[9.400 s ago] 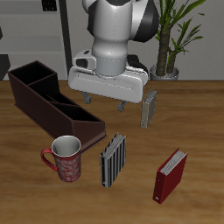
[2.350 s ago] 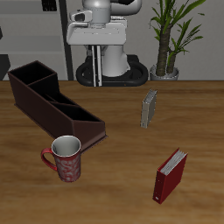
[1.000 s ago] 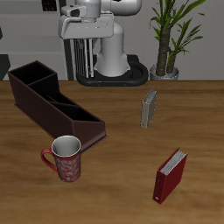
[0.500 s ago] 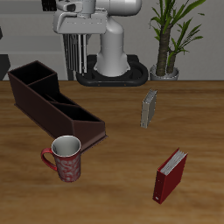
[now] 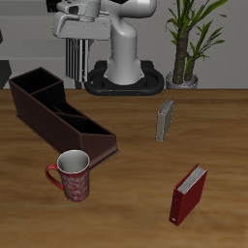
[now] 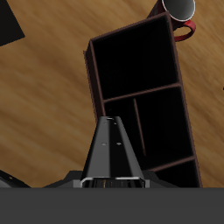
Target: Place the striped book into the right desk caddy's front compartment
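Note:
My gripper [image 5: 80,39] is shut on the striped book [image 5: 81,60], which hangs upright high in the air, above and behind the back end of the right desk caddy [image 5: 97,140]. The caddy is a long dark maroon box with inner dividers, lying diagonally on the table. In the wrist view the book [image 6: 112,150] shows as a dark wedge between my fingers. The caddy's open compartments [image 6: 140,92] lie far below it. The book is well clear of the caddy.
A patterned red mug [image 5: 73,175] stands by the caddy's front end; it also shows in the wrist view [image 6: 179,10]. A plain grey book [image 5: 166,120] stands mid-table. A red book [image 5: 189,194] stands near the front edge. A potted plant [image 5: 189,44] is at the back.
The striped book was taken off the table and lifted high. Over the last second my gripper has carried it sideways, toward the caddy's side of the table.

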